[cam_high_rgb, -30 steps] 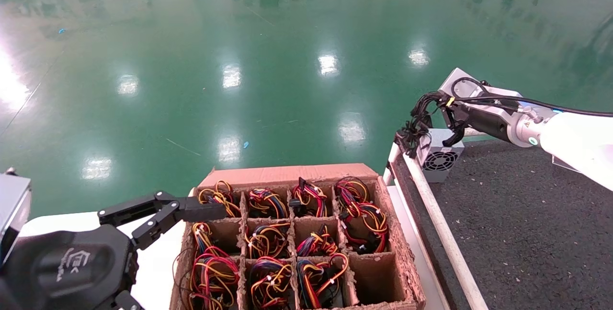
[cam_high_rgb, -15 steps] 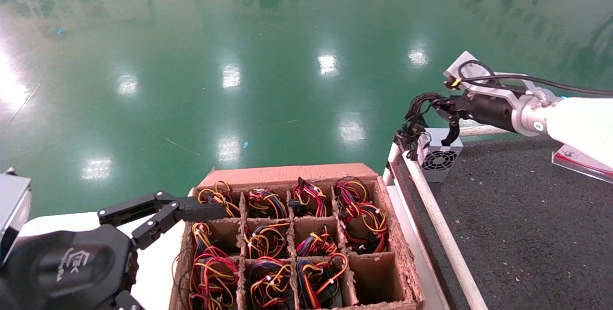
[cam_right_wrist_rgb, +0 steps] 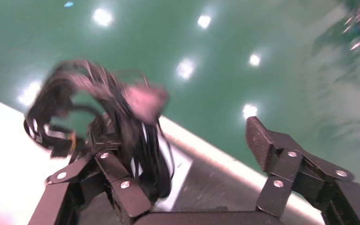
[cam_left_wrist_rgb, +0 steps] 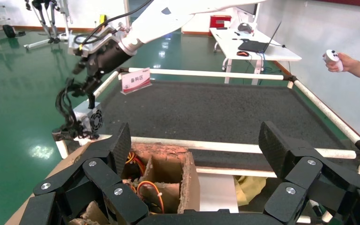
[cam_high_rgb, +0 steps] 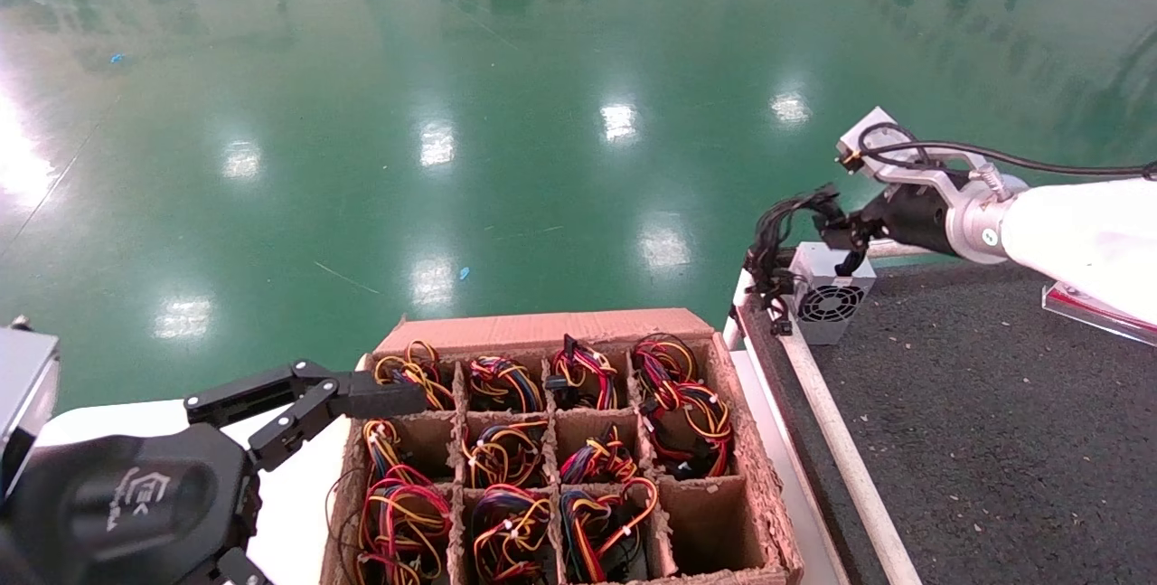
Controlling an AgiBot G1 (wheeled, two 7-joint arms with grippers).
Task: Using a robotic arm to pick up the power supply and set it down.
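The power supply [cam_high_rgb: 830,291], a small silver box with a round fan grille, stands on the far left corner of the dark mat [cam_high_rgb: 976,440]. It also shows in the left wrist view [cam_left_wrist_rgb: 92,120]. Its black cables [cam_high_rgb: 776,246] spill over the white rail. My right gripper [cam_high_rgb: 845,240] hovers just above the box, open. In the right wrist view the right gripper [cam_right_wrist_rgb: 187,159] has its jaws wide apart, with the cables [cam_right_wrist_rgb: 122,122] draped over one finger. My left gripper [cam_left_wrist_rgb: 197,140] is parked low at the near left, open and empty, over the cardboard box's corner.
A cardboard divider box [cam_high_rgb: 741,440] holds several bundles of red, yellow and orange wires. A white tube rail [cam_high_rgb: 836,431] edges the mat. A small sign card [cam_left_wrist_rgb: 137,79] stands at the mat's back. A person's hand [cam_left_wrist_rgb: 340,60] holds a controller beyond it.
My right gripper has moved a little to the left, still at the power supply's top. The black cables now hang lower over the rail. The box and the left arm stayed put.
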